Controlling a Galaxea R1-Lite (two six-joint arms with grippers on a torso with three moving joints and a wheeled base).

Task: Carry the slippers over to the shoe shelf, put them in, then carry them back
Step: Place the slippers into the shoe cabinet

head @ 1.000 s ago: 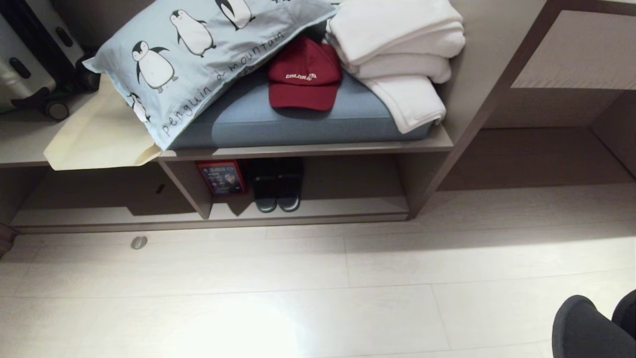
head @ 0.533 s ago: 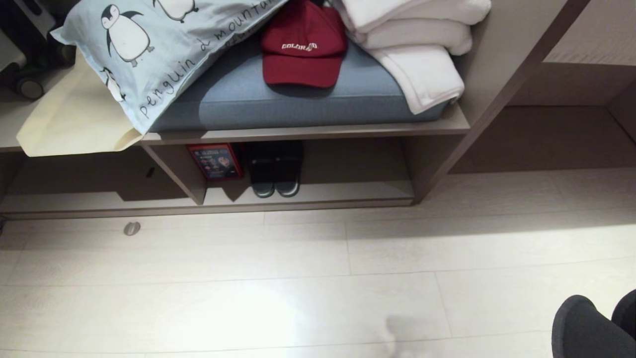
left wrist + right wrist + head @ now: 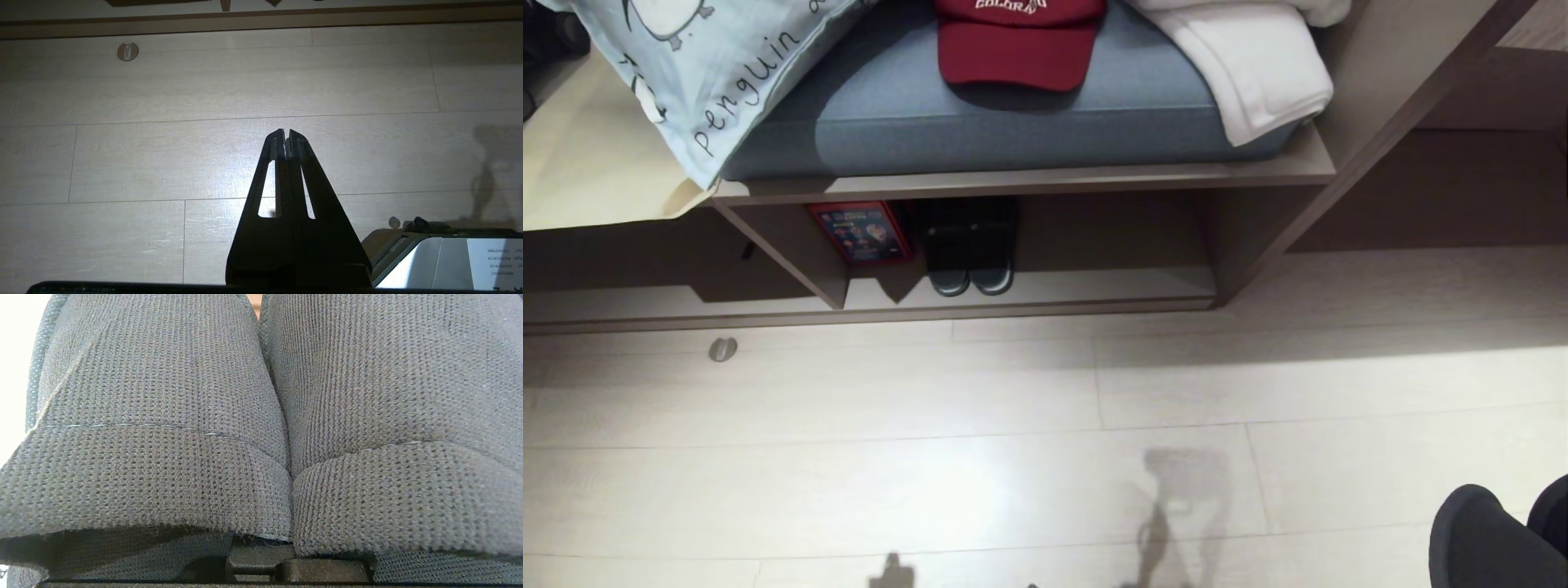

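Your right fingers are clamped on the slippers (image 3: pixel 261 416), knit toe bands just ahead; soft, light, floppy, so keep both pinched together. Left fingers (image 3: pixel 286 136) closed, empty.

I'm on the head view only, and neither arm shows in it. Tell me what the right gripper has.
Observer: The right wrist view is filled by the slippers, two grey knit toe bands pressed side by side. The right gripper is shut on them.
Operator: Now report the left gripper.
Observer: The left gripper has its fingers shut on nothing, and it hangs above bare floor.
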